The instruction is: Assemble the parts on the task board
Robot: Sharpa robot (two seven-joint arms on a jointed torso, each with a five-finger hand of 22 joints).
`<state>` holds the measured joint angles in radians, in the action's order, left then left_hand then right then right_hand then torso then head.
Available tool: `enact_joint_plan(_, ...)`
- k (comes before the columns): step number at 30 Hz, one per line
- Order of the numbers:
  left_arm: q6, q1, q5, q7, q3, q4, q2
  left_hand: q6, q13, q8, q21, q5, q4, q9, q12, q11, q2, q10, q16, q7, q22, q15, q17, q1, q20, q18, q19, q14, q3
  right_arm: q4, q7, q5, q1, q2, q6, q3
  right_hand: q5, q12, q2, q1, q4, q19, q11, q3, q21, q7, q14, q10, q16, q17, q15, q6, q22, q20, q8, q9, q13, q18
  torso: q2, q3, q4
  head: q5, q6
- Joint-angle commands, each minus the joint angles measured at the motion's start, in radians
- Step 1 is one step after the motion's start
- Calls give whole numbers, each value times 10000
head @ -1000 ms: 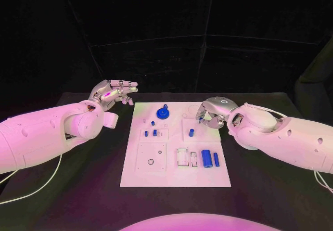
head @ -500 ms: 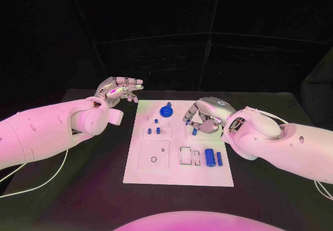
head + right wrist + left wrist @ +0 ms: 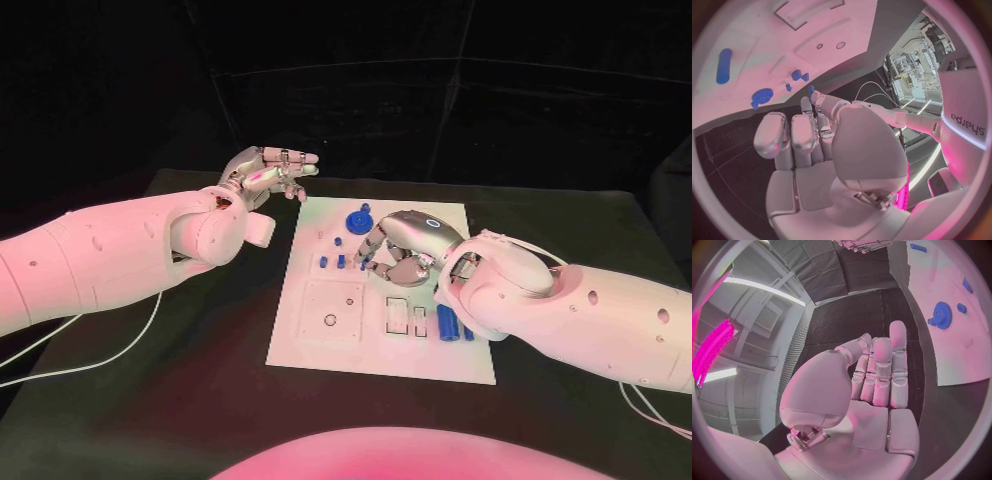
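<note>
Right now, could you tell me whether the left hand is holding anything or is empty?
Empty. The left hand shows a bare palm in its wrist view, fingers together, beside the task board.

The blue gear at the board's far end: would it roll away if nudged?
Probably not: the gear looks flat on the board, so it would likely slide rather than roll. Its toothed rim should give fingers some grip. It looks rigid and light.
</note>
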<state>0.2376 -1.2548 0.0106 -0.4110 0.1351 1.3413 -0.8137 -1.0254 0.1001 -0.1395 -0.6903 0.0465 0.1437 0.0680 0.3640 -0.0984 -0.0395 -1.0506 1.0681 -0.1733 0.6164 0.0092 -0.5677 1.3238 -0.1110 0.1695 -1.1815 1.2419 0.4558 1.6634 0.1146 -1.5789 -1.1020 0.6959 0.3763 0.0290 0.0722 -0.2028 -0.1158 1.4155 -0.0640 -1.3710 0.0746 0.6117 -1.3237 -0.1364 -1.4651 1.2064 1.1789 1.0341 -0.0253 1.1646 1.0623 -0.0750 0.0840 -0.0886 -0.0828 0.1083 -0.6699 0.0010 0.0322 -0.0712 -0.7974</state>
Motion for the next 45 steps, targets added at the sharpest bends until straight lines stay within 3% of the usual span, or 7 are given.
enact_joint_plan(1,-64,-22,36,-116,-11,23,52,64,6,0,26,47,77,-11,29,-13,1,74,-36,-42,11,13,1,64,36,130,46,-80,-5,-178,-95,-266,157,-198,-483,9,-38,69,2,-99,-56,-50,-98,28,-57,-31,-239,38,60,17,28,-59,9,-53,-33,13,5,-138,-1,-3,-5,-113,-89)
enact_joint_plan(9,-106,-25,36,-103,-12,33,130,72,5,-1,24,47,75,-11,37,-23,-2,84,-29,-56,13,20,-5,49,32,128,48,-78,-6,-570,-129,-521,527,-697,-722,40,-47,82,7,-114,-62,-46,-88,24,-59,-40,-242,16,79,37,36,-77,12,-60,-46,17,8,-138,-2,17,-4,-245,-200)
enact_joint_plan(20,-148,-27,36,-83,-12,42,155,91,1,-2,21,47,67,-12,53,-42,-12,109,-31,-75,18,37,17,6,21,122,55,-86,-13,-842,-91,-703,708,-1021,-1035,54,-39,99,10,-133,-72,-37,-76,14,-59,-51,-242,-15,90,41,46,-103,6,-67,-64,22,11,-136,0,19,-15,-363,-305)
enact_joint_plan(45,-224,-28,36,-14,-12,11,184,109,-3,-3,22,48,57,-12,69,-53,-19,134,-35,-85,20,51,44,-35,10,119,64,-97,-20,-1190,3,-869,801,-1207,-1226,72,-26,110,20,-139,-80,-30,-71,13,-58,-55,-245,-34,105,56,52,-119,1,-71,-74,26,13,-134,9,24,-11,-392,-303)
